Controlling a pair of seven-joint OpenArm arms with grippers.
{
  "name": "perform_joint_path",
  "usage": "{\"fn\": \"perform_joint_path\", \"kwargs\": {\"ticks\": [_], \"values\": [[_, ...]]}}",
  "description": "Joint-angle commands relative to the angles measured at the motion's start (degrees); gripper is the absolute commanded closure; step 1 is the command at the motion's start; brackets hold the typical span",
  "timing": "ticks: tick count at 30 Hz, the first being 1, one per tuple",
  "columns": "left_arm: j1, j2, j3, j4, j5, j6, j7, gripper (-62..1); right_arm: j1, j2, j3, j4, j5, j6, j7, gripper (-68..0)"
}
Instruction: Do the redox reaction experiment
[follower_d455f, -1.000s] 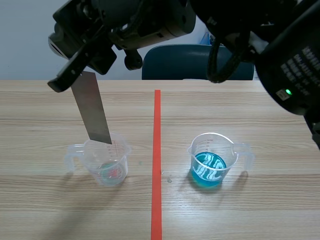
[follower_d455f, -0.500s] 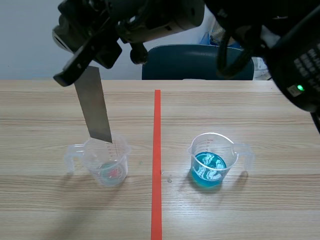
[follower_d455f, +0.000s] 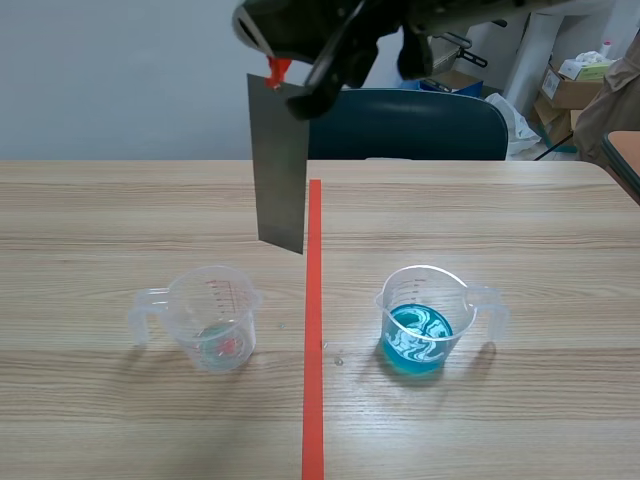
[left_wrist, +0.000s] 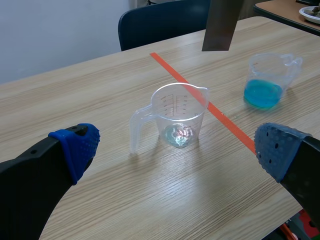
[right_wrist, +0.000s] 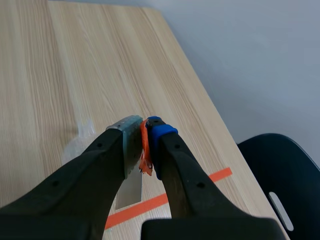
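1 metal strip raised, off clr cup

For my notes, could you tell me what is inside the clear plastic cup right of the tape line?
The clear plastic cup holds shallow blue liquid, which hides its floor.

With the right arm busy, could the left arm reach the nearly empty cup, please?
Probably yes: the left gripper is open, the cup stands ahead of it, and the metal sheet hangs higher up, off to one side.
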Motion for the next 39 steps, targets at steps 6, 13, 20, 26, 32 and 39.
{"fn": "perform_joint_path", "kwargs": {"ticks": [6,13,20,26,32,39], "values": [[0.00,0.28,-0.35,0.55,-0.35,0.07,-0.81,-62.3,0.81,9.90,5.01,0.46,5.64,0.22,4.28,-0.6],[0.00,0.28,-0.35,0.55,-0.35,0.07,-0.79,-62.3,-6.99,16.24,14.29,0.46,6.95,3.76,7.28,-0.6],[0.00,0.28,-0.35,0.55,-0.35,0.07,-0.79,-62.3,-17.07,18.16,24.83,0.46,8.02,8.90,7.56,-0.6],[0.00,0.28,-0.35,0.55,-0.37,0.07,-0.79,-62.3,-25.03,18.16,32.39,0.46,8.02,13.11,7.50,-0.6],[0.00,0.28,-0.35,0.55,-0.37,0.07,-0.79,-62.3,-29.55,18.14,35.80,0.48,8.02,18.49,7.58,-0.6],[0.00,0.28,-0.35,0.55,-0.37,0.07,-0.81,-62.3,-30.14,18.14,36.00,0.48,7.98,22.69,9.51,-0.6]]}}
